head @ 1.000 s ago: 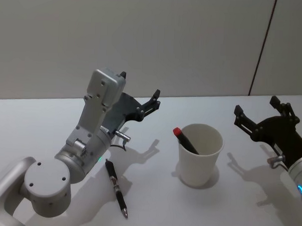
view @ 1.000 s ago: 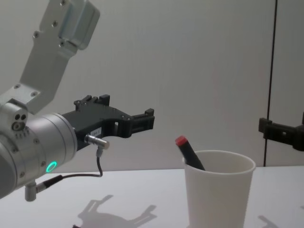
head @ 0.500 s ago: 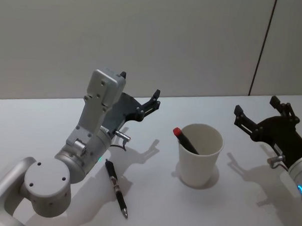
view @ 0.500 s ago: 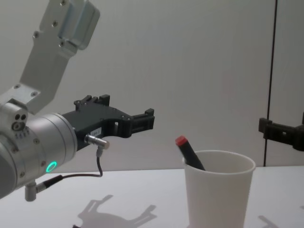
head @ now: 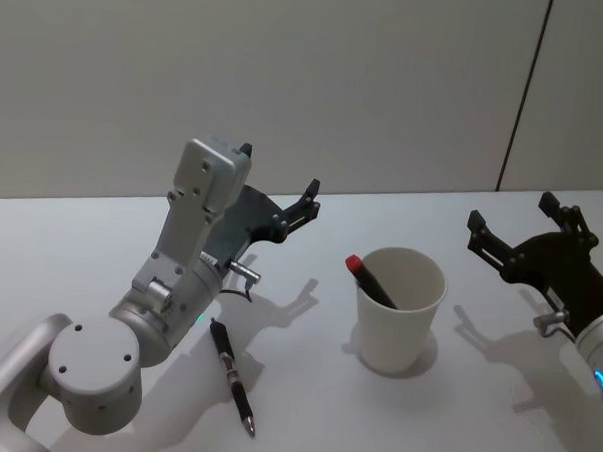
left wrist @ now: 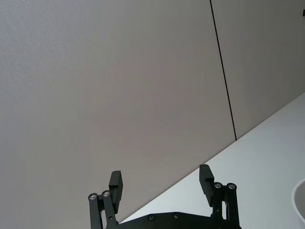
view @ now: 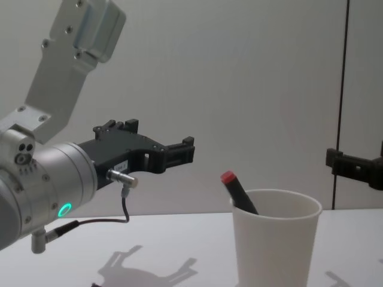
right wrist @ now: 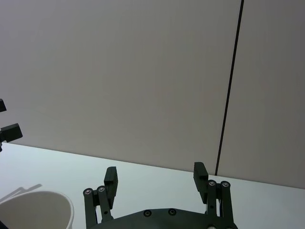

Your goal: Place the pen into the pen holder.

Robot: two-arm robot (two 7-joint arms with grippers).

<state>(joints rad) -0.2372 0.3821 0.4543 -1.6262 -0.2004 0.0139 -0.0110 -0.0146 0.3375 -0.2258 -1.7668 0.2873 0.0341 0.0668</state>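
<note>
The pen holder (head: 400, 325), a plain white paper cup with a rolled rim, stands upright on the worktop (head: 81, 238). Inside it a dark, red-tipped pen (head: 370, 281) leans towards 10 o'clock, its red end above the rim. A black pen (head: 231, 374) lies flat at the cup's 8 o'clock, well apart, tip pointing to 5 o'clock.

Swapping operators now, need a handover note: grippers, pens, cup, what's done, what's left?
Left gripper: fingers open, empty, raised above the table, left of the pen holder.
Right gripper: fingers open, empty, raised to the holder's right.
Done: a red-capped pen leans inside the holder.
Left: a black pen lies on the table left of the holder, not yet picked up.
</note>
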